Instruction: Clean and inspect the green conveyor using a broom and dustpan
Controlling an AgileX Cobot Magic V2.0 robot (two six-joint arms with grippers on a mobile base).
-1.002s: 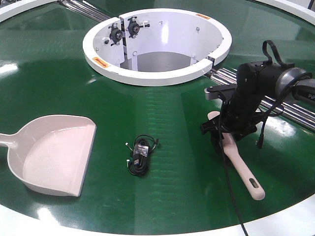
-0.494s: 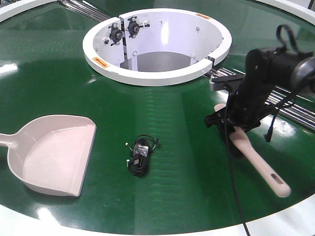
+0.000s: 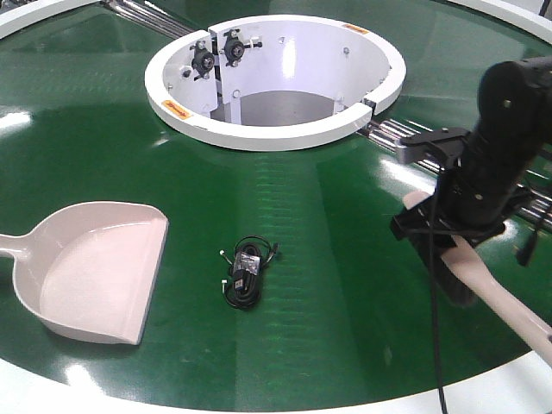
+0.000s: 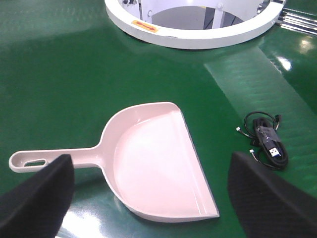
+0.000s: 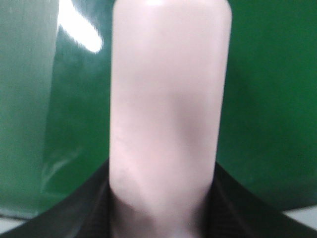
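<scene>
Right gripper (image 3: 447,244): clamped on the broom (image 3: 507,304) near its head; the wrist view shows the cream body filling the space between the dark pads.
Broom position: at the right of the green conveyor (image 3: 328,336), well apart from the debris, with the handle slanting out toward the white rim. I cannot tell whether the bristles touch the belt.
Left gripper (image 4: 151,158): spread wide and holding nothing, hovering above the dustpan (image 4: 153,168).
Dustpan: lying flat on the belt at the left with its mouth toward the black cable bundle (image 3: 246,274), which lies near it but not touching.
Risk, pivoting: the long free handle may lever the broom round in the pads once the bristles drag on the glossy belt.
Risk, snagging: the loose coils could catch in the bristles and lift or flick away instead of sliding.
Risk, unheld pan: a push would likely shove the pan along the slick surface.
Risk, wrong heading: a stray sweep could send the bundle toward the hub opening (image 3: 267,129) or the steel rollers (image 3: 390,134).
Risk, arm lead: the black lead (image 3: 435,345) hanging from the right arm could tangle with the handle.
</scene>
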